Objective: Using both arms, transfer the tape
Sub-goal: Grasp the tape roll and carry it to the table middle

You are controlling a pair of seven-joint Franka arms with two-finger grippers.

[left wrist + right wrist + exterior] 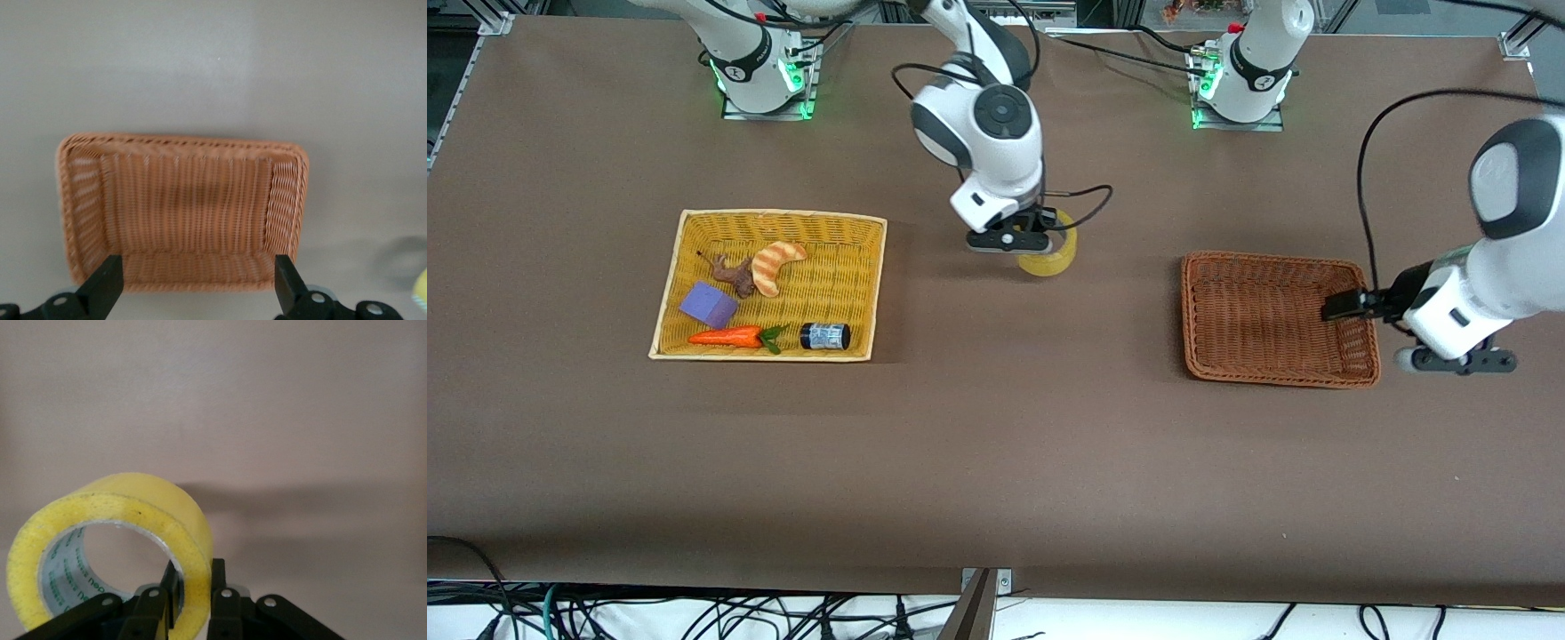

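Observation:
The tape (1053,258) is a yellowish roll with a pale inner core. It stands on edge, over the middle of the table between the two baskets. My right gripper (1021,240) is shut on the tape's wall. In the right wrist view one finger (171,579) is inside the tape (113,513) and the other is outside it, with the gripper (193,572) pinching the wall. My left gripper (1463,362) is open and empty, over the right-hand edge of the brown basket (1272,259) at the left arm's end. The left wrist view shows that gripper (198,283) spread wide by the basket's rim (180,141).
A yellow wicker basket (774,216) toward the right arm's end holds a croissant (772,264), a brown root-like piece (735,276), a purple block (709,304), a carrot (729,337) and a small blue-labelled cylinder (824,336). The brown basket holds nothing.

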